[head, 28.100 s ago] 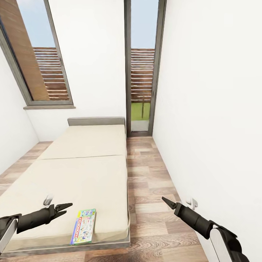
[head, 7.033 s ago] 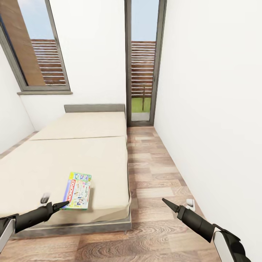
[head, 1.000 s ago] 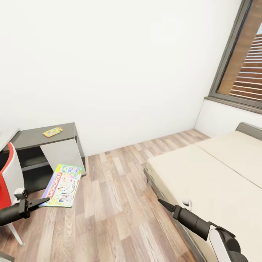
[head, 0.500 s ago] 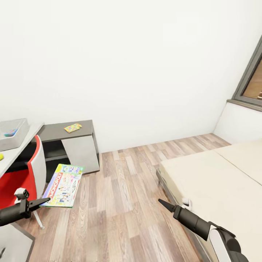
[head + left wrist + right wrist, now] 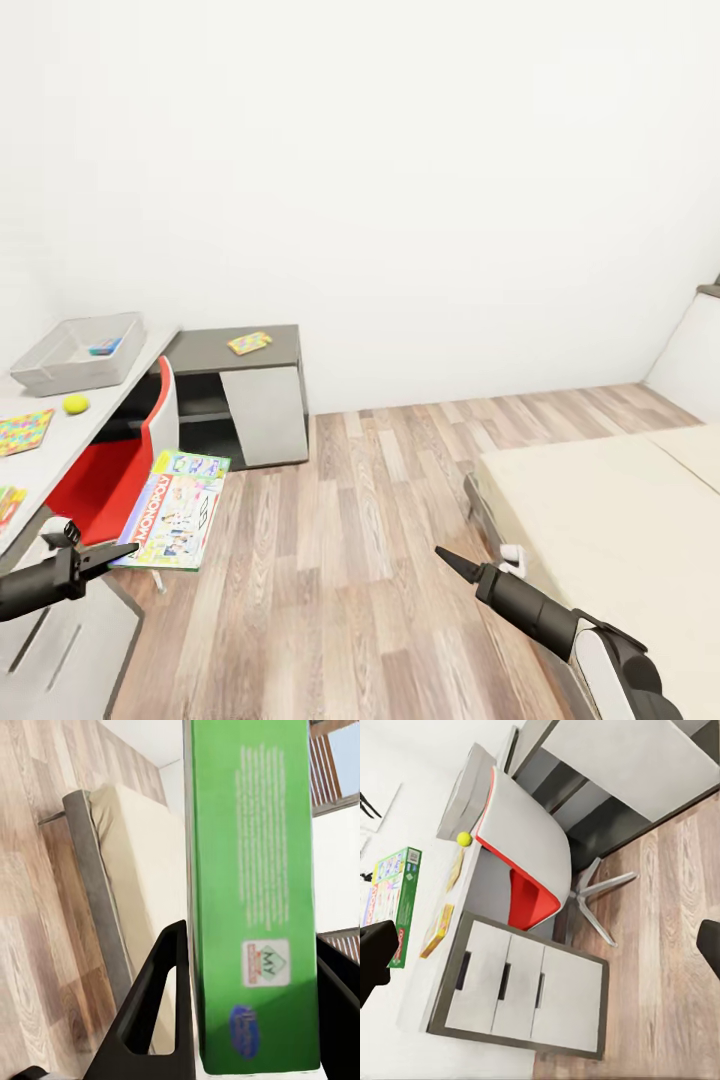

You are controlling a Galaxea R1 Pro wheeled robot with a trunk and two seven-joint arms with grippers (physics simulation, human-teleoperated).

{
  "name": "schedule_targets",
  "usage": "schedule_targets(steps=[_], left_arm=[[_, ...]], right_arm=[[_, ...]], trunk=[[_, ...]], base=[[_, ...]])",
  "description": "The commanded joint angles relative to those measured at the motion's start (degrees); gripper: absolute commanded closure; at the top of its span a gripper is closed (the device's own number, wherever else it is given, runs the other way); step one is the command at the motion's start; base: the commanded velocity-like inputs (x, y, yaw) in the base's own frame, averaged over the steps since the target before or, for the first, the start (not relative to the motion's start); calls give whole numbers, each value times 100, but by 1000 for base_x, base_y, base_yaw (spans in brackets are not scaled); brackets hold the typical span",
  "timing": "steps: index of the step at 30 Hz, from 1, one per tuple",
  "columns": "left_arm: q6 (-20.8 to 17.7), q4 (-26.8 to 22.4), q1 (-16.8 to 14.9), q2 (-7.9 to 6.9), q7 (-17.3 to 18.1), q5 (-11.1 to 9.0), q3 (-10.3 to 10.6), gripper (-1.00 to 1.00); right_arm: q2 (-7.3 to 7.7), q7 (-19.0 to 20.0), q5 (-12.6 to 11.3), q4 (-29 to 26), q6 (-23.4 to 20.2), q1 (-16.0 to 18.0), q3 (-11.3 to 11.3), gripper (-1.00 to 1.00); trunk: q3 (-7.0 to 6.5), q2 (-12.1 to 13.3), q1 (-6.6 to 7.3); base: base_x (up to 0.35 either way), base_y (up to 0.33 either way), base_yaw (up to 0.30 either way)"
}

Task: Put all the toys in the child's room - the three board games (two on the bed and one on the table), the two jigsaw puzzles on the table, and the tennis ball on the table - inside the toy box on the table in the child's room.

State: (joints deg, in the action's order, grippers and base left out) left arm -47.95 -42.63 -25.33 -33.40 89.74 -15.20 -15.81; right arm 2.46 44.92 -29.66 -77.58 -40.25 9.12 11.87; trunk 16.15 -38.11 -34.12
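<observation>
In the head view, the left end effector point(image 5: 95, 557) is gripping the pale green board game point(image 5: 173, 509) by one long edge, near a corner, so the box's long axis is running away from the fingers toward the dark side section of the table point(image 5: 150, 372). The toy box point(image 5: 75, 352) is sitting at the table's far end, ahead and to the left of the carried game, nearer the left arm than the right. A tennis ball point(image 5: 75, 404) and a jigsaw puzzle point(image 5: 22, 432) are lying on the pale top, another puzzle point(image 5: 249, 343) on the lower section.

In the left wrist view, the fingers point(image 5: 159, 997) are clamping the game across its narrow green side point(image 5: 251, 892).

In the right wrist view, the right end effector point(image 5: 540, 956) is standing open and empty, with the red chair point(image 5: 536, 881) beyond it.
</observation>
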Motion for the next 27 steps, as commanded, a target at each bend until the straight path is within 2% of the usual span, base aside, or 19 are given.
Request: schedule_targets(steps=[1, 7, 16, 27], left_arm=[[-55, 0, -7, 0, 26, -1, -1, 100], [-48, -10, -7, 5, 26, -1, -3, 100], [-47, -17, -7, 10, 26, -1, 277, 100], [-47, -18, -7, 10, 26, -1, 307, 100]], right_arm=[[-2, 7, -22, -3, -36, 2, 7, -100], [6, 7, -22, 1, -36, 2, 8, -100], [38, 10, -22, -2, -36, 2, 8, -100], [44, 17, -26, 1, -36, 2, 8, -100]], trunk=[[-8, 35, 21], [-101, 275, 153], [-242, 636, 351], [-413, 1077, 592]], base=[[0, 0, 282], [0, 0, 282], [0, 0, 282], [0, 0, 282]])
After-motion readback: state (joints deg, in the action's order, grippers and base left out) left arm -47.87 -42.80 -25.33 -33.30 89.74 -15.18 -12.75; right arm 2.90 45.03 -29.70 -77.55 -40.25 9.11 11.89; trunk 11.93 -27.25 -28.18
